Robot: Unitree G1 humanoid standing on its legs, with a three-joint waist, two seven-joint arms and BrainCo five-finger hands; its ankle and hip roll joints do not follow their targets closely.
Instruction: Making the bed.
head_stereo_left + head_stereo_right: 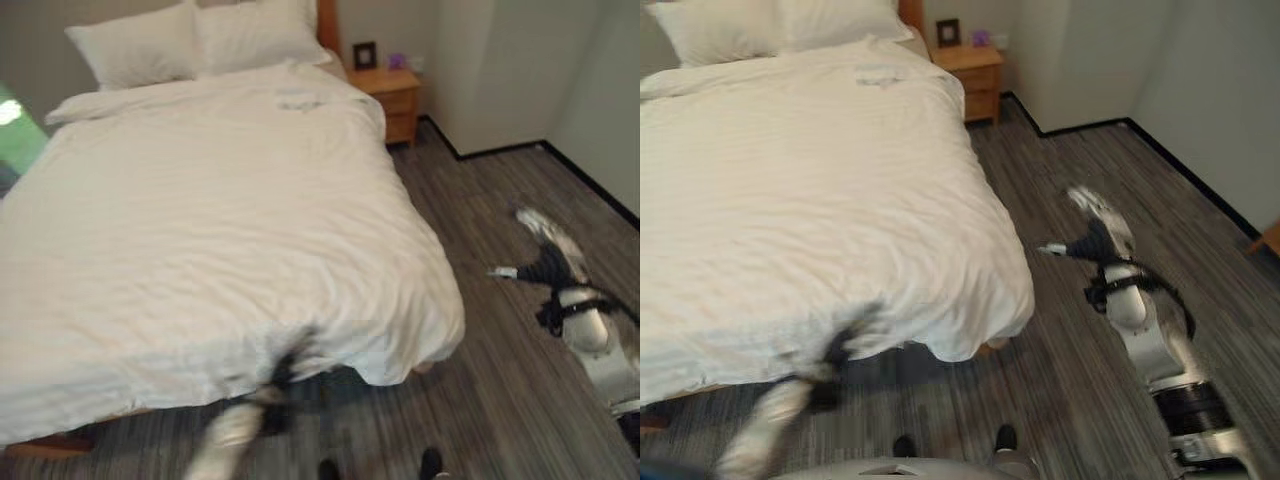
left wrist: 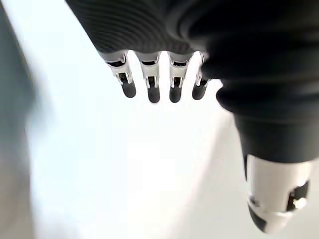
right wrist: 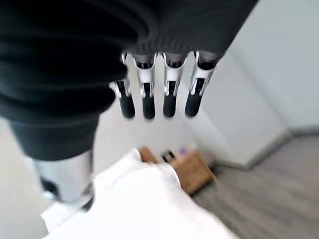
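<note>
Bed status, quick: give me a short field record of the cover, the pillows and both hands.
duvet: white duvet spread over the bed, foot corner hanging toward the floor
pillows: two white pillows side by side at the head
left hand: left hand at the duvet's foot edge, fingers straight, holding nothing
right hand: right hand over the wood floor beside the bed, open, away from the duvet
nightstand: wooden nightstand by the head

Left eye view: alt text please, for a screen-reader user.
A bed under a white duvet, two pillows at its head and a wooden nightstand beside it. The left hand reaches the duvet's foot edge; the right hand hangs open above the floor.
</note>
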